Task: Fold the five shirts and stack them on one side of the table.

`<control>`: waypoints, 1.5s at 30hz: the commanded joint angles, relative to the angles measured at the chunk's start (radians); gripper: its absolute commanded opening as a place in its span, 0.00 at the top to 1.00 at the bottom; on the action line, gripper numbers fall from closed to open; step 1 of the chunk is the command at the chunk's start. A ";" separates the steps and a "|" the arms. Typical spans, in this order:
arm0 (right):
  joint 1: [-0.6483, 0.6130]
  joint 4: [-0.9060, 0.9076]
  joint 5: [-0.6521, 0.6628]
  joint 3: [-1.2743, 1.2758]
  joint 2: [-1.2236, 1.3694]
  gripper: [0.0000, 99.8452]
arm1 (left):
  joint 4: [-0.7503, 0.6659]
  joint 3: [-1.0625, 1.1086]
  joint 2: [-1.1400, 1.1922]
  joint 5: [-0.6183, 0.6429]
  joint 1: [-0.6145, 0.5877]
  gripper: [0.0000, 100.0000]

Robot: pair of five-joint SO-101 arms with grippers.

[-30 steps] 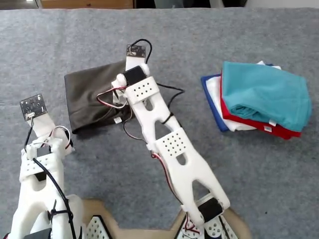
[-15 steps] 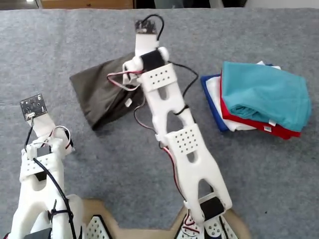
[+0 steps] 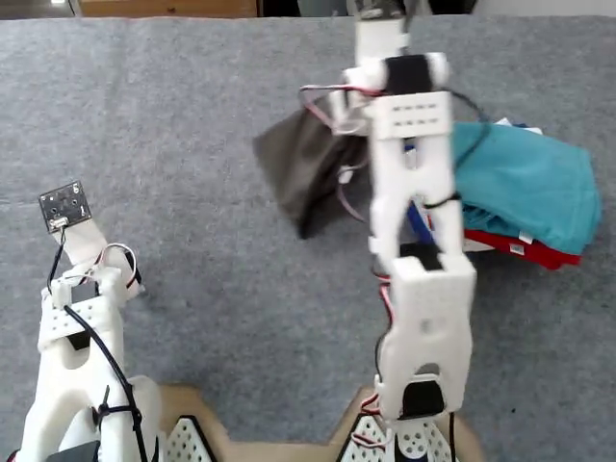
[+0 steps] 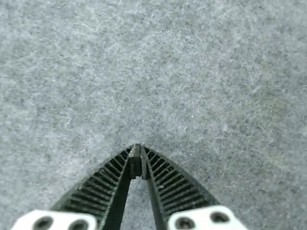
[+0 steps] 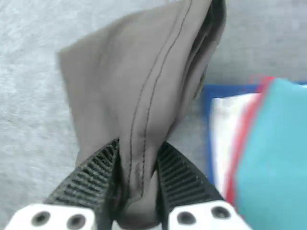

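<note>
A folded dark grey shirt (image 3: 306, 175) hangs lifted over the middle of the table, just left of the stack. My right gripper (image 5: 136, 165) is shut on the dark grey shirt (image 5: 139, 91), pinching its edge between both fingers. In the high view the right gripper (image 3: 361, 115) is at the far end of the stretched right arm. The stack of folded shirts (image 3: 515, 188) lies at the right, teal on top over red, white and blue. The stack (image 5: 254, 158) sits close beside the hanging shirt. My left gripper (image 4: 136, 163) is shut on nothing, low over bare grey cloth at the near left.
The table is covered with a grey felt cloth (image 3: 173, 87). The left arm (image 3: 82, 308) stands at the near left corner. The right arm (image 3: 419, 260) reaches across the middle, partly over the stack's left edge.
The right arm has swung to the right, carrying the dark grey shirt off the table's left-middle toward the stack. The left arm has not moved.
</note>
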 commanded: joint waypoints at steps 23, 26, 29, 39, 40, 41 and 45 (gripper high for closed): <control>0.675 0.005 0.265 0.312 -0.438 0.99 | -0.014 -0.002 -0.020 0.012 -0.004 0.97; 0.747 0.005 0.292 0.318 -0.430 0.99 | -0.014 -0.002 -0.020 0.012 -0.004 0.97; 0.784 0.005 0.325 0.352 -0.417 0.99 | -0.014 -0.002 -0.020 0.012 -0.004 0.97; 0.790 0.003 0.307 0.423 -0.364 0.68 | -0.014 -0.002 -0.020 0.011 -0.002 0.97; 0.790 0.003 0.311 0.421 -0.364 0.63 | -0.014 -0.002 -0.020 0.011 -0.001 0.97; 0.789 0.003 0.315 0.418 -0.364 0.59 | -0.015 -0.002 -0.020 0.011 0.010 0.97; 0.790 0.005 0.305 0.371 -0.397 0.66 | -0.008 -0.001 -0.032 -0.114 0.096 0.97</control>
